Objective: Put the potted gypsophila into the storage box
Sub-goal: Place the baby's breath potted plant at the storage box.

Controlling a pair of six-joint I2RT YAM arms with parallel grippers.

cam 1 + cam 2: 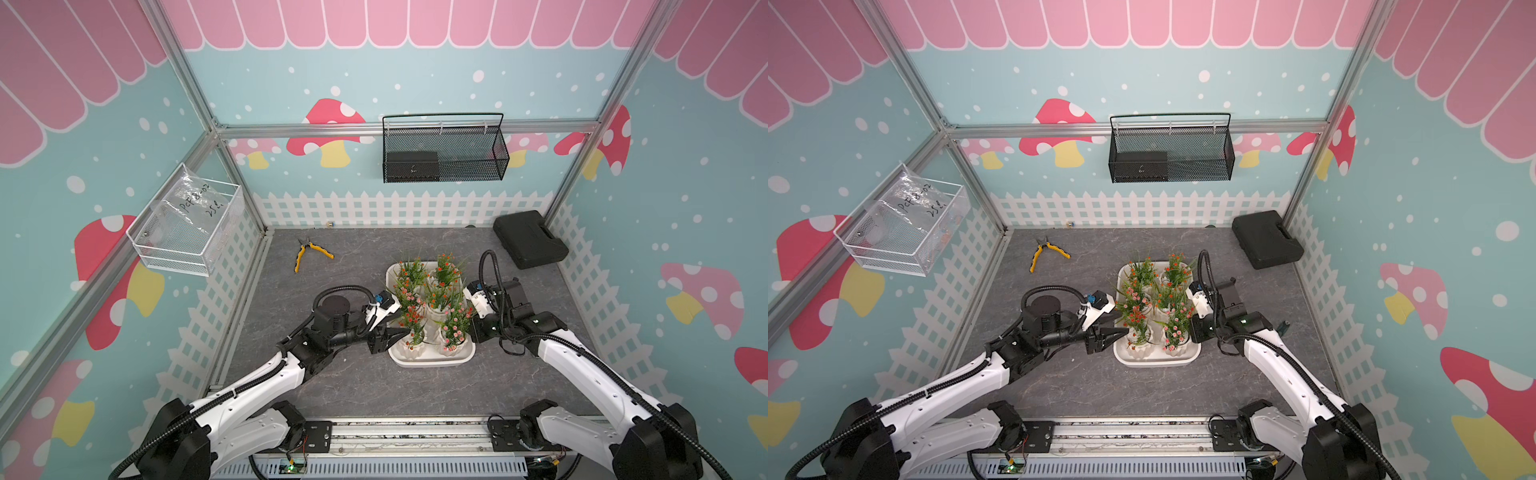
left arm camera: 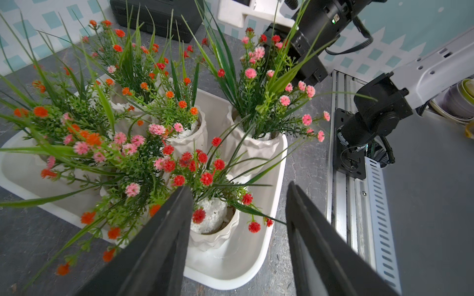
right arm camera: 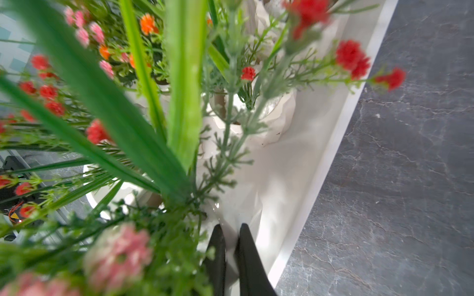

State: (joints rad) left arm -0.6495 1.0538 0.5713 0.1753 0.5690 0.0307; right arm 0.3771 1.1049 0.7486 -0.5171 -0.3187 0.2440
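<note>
finds all six potted gypsophila upright inside storage box, low-centre in both top views; none on table. looks approx done. has left gripper jaws apart above and short of lower-left pot, no clamp; right gripper jaws together at lower-right pot rim, pinch unclear. prob leaves only release + retreat.

My black two-fingered left gripper pointed toward three o'clock, fingers spread apart; my black two-fingered right gripper sat closed.
</note>
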